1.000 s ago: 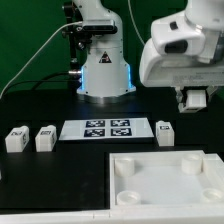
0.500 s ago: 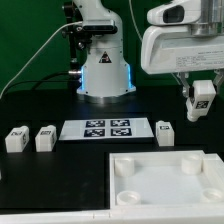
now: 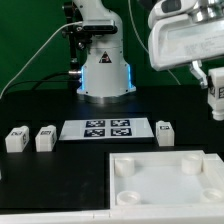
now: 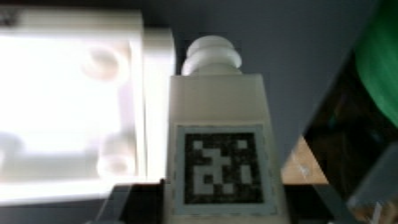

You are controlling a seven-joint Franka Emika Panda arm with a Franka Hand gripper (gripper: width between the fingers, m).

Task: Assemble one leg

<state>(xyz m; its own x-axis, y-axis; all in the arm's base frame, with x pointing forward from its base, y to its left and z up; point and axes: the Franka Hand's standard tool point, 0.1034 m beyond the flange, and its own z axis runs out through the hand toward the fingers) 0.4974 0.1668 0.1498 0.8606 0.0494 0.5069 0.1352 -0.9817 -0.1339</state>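
Well, tray (image 3: 165,186): large, white and square, lying flat on the black surface (image 3: 55,185), closest to the exterior camera; round sockets show in its corners.
Spare legs (image 3: 45,138): 3 small white blocks lying on the surface behind the tray. 2 sit close together to the exterior view's left of the marker board (image 3: 95,128), and 1 lies just beside its right end.
Marker board: thin, white and flat on the surface, in line with the spare legs, carrying several black tags.
Leg (image 3: 215,100): 1 block in the air, upright and well clear of the surface, at the exterior view's right edge. The wrist view shows its black-and-white tag facing the camera and a rounded peg on its far end, with the tray blurred beyond it.
Hand (image 3: 213,82): clamped narrow on the leg. In the wrist view the dark fingers (image 4: 134,208) press on both sides of the tagged end.
Arm base (image 3: 103,70): white with a blue glow, standing behind the marker board.
Backdrop (image 3: 30,40): green cloth, farthest back.
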